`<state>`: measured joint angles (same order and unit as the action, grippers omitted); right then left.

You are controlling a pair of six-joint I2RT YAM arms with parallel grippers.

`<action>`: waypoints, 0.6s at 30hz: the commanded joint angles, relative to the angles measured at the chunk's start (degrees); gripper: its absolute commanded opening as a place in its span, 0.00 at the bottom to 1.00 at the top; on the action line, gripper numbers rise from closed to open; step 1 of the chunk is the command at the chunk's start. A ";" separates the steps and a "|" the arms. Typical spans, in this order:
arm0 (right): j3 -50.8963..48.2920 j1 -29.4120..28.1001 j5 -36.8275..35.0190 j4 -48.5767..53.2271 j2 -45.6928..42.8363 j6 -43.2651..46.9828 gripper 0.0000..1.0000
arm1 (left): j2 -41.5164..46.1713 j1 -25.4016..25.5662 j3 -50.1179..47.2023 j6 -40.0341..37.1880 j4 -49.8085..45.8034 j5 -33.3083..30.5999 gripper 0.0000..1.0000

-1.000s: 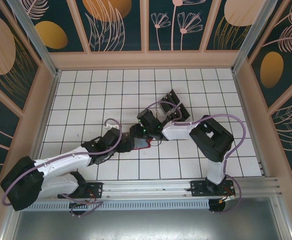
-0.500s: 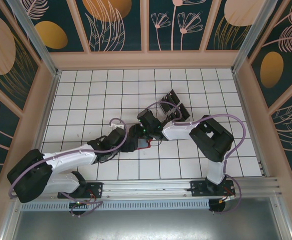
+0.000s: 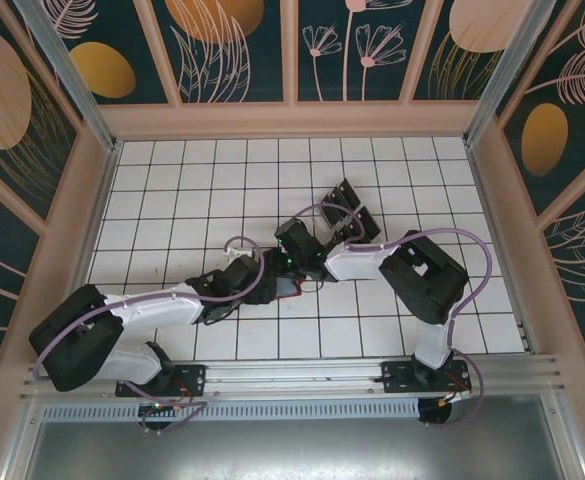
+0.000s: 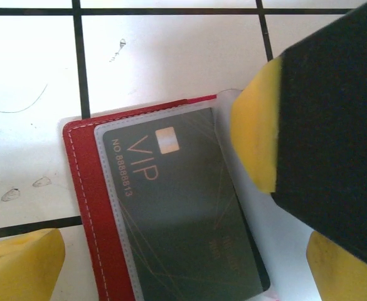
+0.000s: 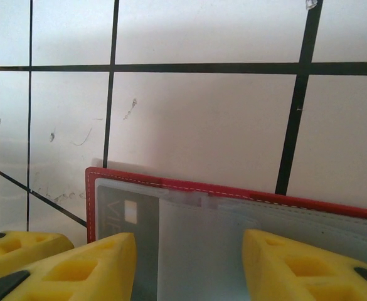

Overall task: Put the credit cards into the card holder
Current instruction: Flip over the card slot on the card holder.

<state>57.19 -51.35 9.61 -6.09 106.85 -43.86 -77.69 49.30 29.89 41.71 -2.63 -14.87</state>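
Scooted closer to the card holder [image 4: 84, 188], left gripper [image 4: 182, 268] spread wide, holding nothing, right gripper [image 5: 189, 263] half-spread over it, gripping nothing, credit card [image 4: 183, 210] bottom cut off

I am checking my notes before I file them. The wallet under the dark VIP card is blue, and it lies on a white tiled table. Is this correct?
One detail is wrong: the wallet is red, not blue, as the left wrist view shows. It does sit under the dark VIP card, on a white tiled table.
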 commanded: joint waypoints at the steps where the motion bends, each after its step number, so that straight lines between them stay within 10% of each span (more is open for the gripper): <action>1: -1.50 -0.33 1.64 0.41 -2.16 -0.50 0.49 | -0.49 0.15 -0.92 1.37 -0.68 -2.84 0.98; 18: -6.29 0.81 -0.92 -0.53 -9.27 -1.24 0.49 | 0.30 0.18 -3.17 3.66 -1.13 -3.87 0.99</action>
<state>52.64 -50.92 9.72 -6.28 97.97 -43.99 -77.80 49.30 27.59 44.47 -2.81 -17.21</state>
